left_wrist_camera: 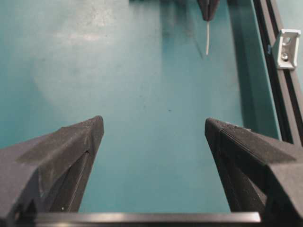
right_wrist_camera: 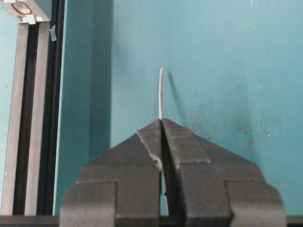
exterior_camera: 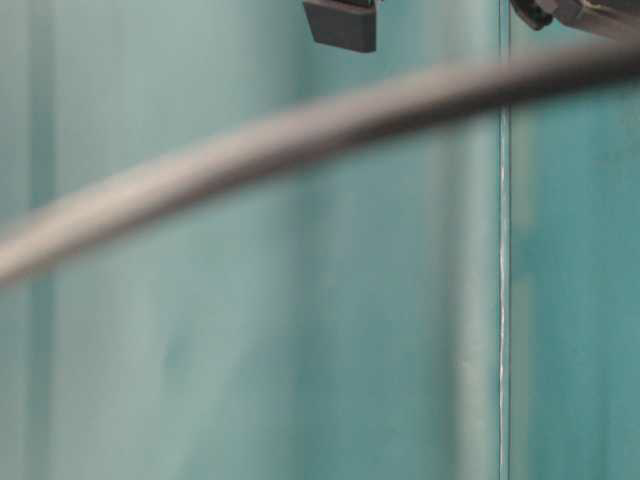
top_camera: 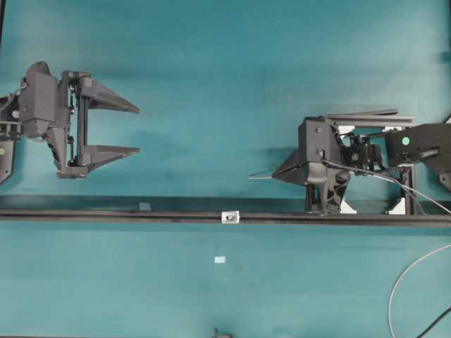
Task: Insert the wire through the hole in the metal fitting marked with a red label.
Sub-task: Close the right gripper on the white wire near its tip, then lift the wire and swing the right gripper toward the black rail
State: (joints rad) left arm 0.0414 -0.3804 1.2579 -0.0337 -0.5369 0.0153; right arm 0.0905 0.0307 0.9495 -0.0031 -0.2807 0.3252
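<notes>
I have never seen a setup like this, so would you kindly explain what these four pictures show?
These are two robot arms over a teal table, each ending in a two-fingered gripper. The overhead view shows both: the left gripper open and empty, the right gripper shut on the wire, whose tip sticks out ahead of the fingertips. Two pictures come from cameras on the wrists, looking along each gripper's fingers. The table-level view is crossed by a blurred cable close to the lens. Across the table runs a black rail carrying the metal fitting; the wire has not reached it yet.
</notes>
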